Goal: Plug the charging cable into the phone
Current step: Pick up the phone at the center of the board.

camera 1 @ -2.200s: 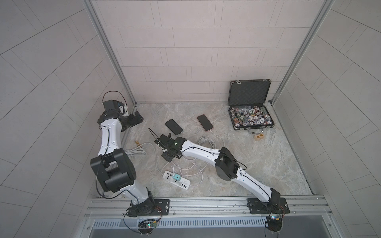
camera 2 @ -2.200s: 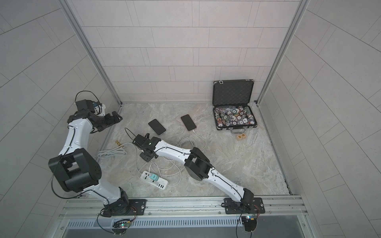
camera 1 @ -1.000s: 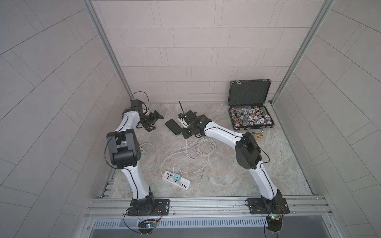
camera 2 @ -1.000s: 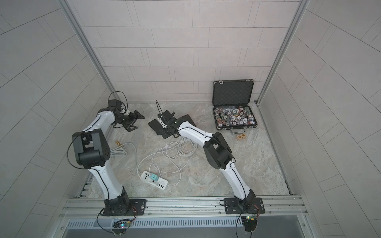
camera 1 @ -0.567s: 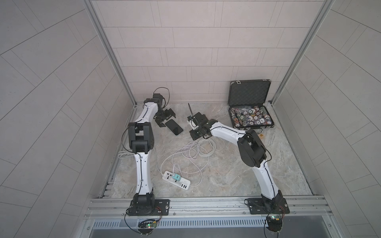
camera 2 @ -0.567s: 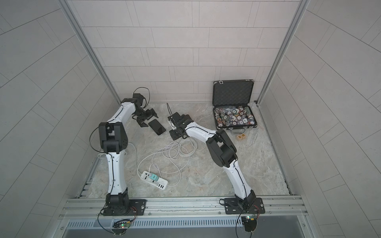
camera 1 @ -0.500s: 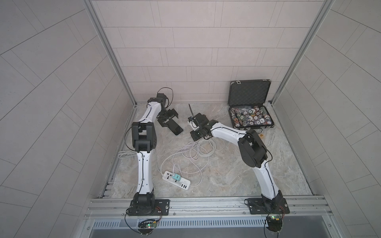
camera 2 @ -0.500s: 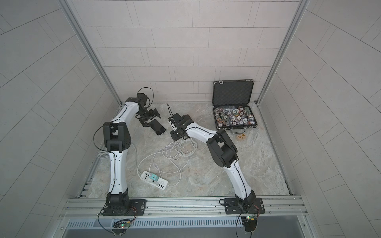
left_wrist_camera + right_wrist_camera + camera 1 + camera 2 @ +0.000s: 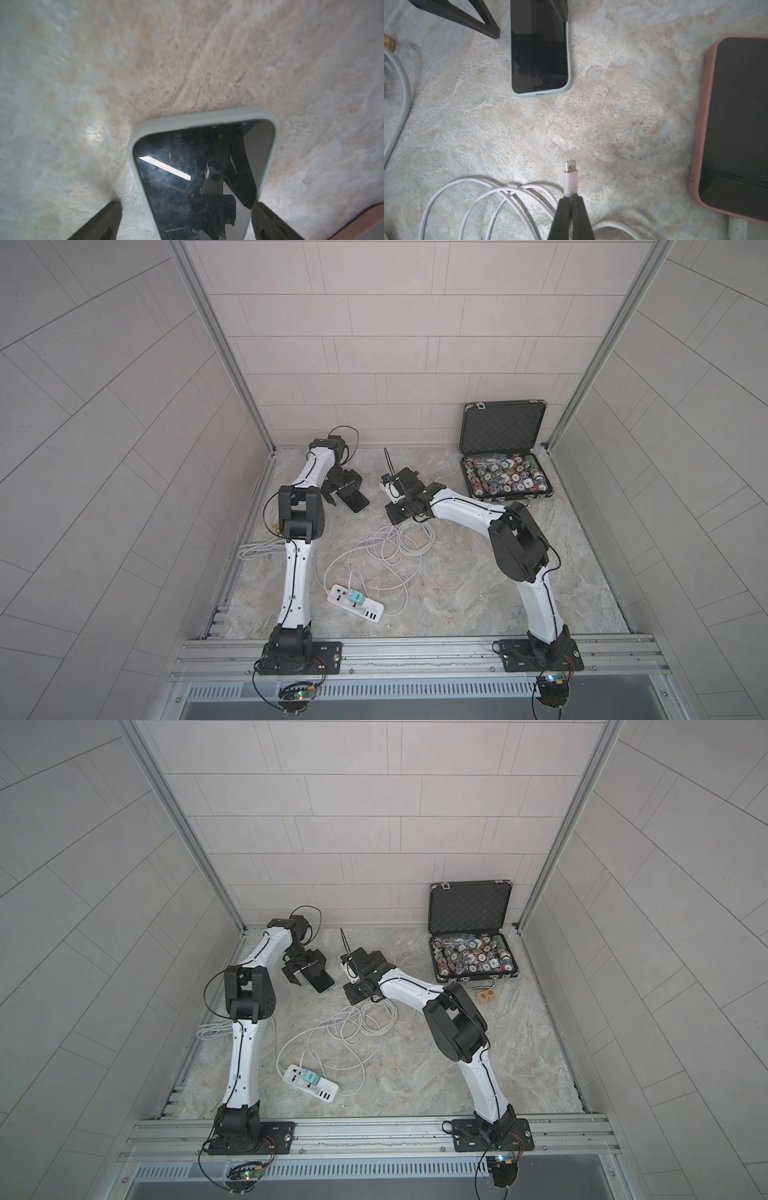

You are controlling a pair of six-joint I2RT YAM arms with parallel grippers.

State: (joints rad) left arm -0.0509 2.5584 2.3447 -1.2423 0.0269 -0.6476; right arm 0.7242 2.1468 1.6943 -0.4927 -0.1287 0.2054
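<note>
Found marble tabletop (image 9: 457, 593) bearing green-cased phone (image 9: 539, 47), flat, inside spread left gripper (image 9: 186, 204), unclamped. Found right gripper (image 9: 571, 197) pinched on charging cable's (image 9: 446, 187) plug (image 9: 571, 178), aimed at phone's port (image 9: 539, 94), well apart. Judged alignment step. Requires bracing phone, then level, straight advance.

Green-cased phone (image 9: 539, 52) lies screen-up; the white charging cable (image 9: 571, 182) points its plug toward it.
</note>
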